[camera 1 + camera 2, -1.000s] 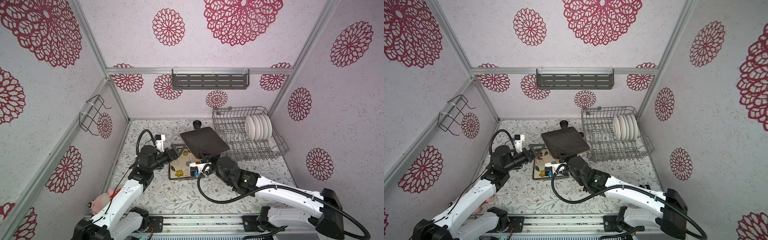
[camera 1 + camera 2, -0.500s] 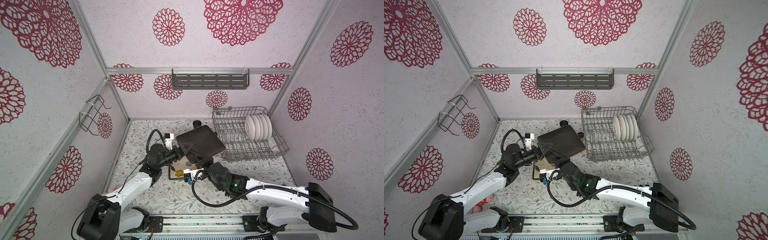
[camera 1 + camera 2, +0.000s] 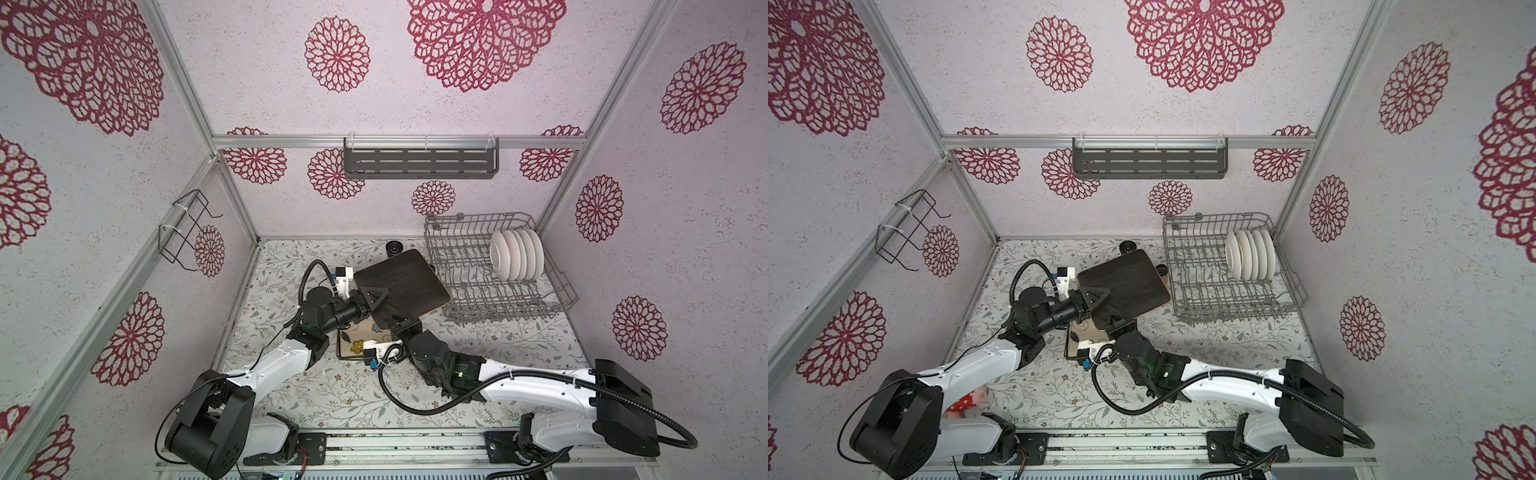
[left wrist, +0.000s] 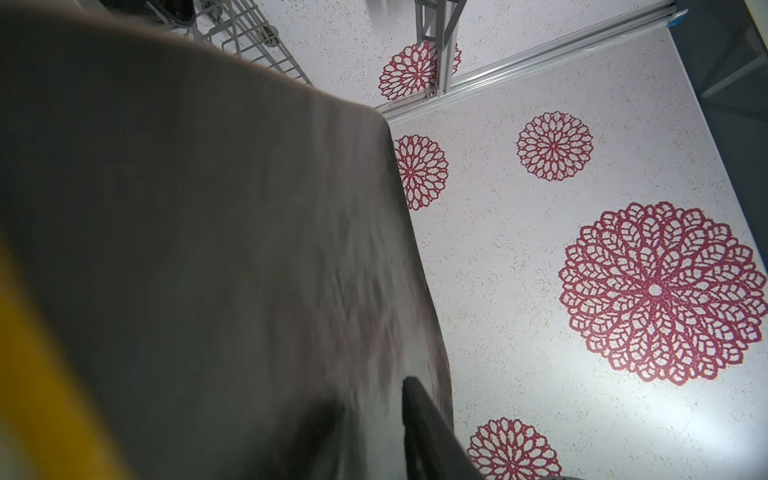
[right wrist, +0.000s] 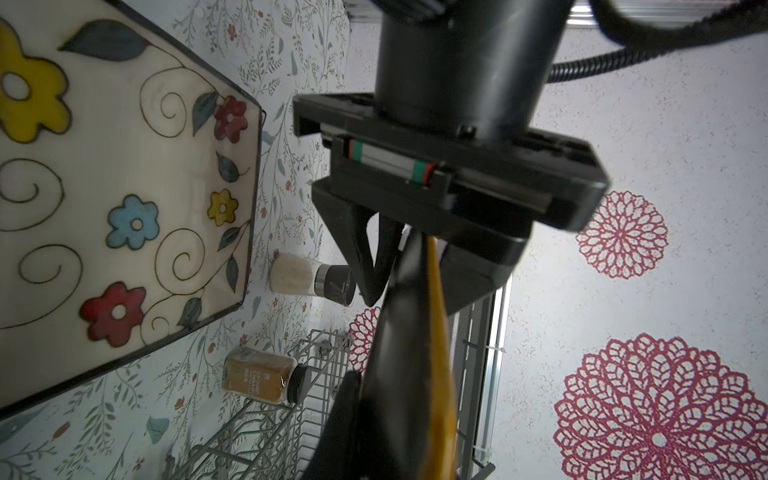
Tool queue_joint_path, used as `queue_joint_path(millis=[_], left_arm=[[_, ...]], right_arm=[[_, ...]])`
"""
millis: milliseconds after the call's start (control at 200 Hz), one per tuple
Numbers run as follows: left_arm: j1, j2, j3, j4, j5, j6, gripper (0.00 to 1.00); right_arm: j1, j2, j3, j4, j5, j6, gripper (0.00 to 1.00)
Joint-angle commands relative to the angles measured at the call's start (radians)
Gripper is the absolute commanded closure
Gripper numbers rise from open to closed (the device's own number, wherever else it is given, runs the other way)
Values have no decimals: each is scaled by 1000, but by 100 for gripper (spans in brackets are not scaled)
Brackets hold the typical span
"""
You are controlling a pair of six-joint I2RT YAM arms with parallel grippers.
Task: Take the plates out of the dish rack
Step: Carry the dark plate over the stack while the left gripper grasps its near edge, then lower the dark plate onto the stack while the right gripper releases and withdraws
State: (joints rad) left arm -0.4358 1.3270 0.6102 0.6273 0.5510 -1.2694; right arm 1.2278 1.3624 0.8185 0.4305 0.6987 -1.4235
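**A:** How far along is the unloading?

**B:** Partway, by my judgement. A cream flowered plate [image 3: 353, 338] lies flat on the tabletop, left of its middle and toward the front edge. The black square plate [image 3: 401, 282] is out of the dish rack [image 3: 461, 270] but not yet set down. It hangs tilted in the air, partly over the cream one, just beside the rack.

**A:** Who has it?

**B:** The right arm, so far. The left gripper [image 3: 376, 297] has narrow jaws still closing over the plate edge that faces the tabletop's left edge. The right gripper [image 3: 399, 325] pinches the edge toward the front, its jaws nearly together on it.

**A:** And what is left?

**B:** A row of round white plates [image 3: 517, 253] stands upright in the rack, at the tabletop's back right corner. I count five, though they overlap. The rest of the rack looks bare.

**A:** Do the wrist cameras add anything?

**B:** The right wrist view shows the black plate edge-on, with an ochre rim and the left gripper's jaws on either face. It also shows a pale spice jar [image 5: 295, 274] and a brown spice jar [image 5: 257, 380] between the cream plate and the rack. The left wrist view is mostly the plate's dark face, blurred. Only the top views show the white plates.
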Motion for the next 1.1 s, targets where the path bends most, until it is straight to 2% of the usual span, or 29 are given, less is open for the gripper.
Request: queue_joint_path(millis=[0,265,460,565,690,756,786,821,936,1091], left_arm=[[-6,14,0,52,21,-7,69],[-6,12,2,50,33,2,88],[-3,-1,27,-30,42,56,96],[7,-20,63,-144,47,120,97],[43,-50,112,-298,51,206,100],[67,-60,133,-359,57,241,100],[78,-64,141,-379,62,251,100],[93,-66,149,-397,68,261,100],[132,-74,177,-453,85,293,100],[177,-85,225,-569,92,382,100]], right_arm=[[6,-31,34,199,78,-62,98],[7,-17,33,209,89,-57,95],[6,3,28,224,102,-58,85],[9,8,20,226,122,-58,69],[24,-3,8,202,172,-40,29],[37,-24,-10,181,183,-17,10],[43,-41,-17,158,183,0,5],[50,-59,-23,117,182,29,1],[75,-129,-22,-77,154,169,1],[75,-239,-28,-347,72,475,1]])
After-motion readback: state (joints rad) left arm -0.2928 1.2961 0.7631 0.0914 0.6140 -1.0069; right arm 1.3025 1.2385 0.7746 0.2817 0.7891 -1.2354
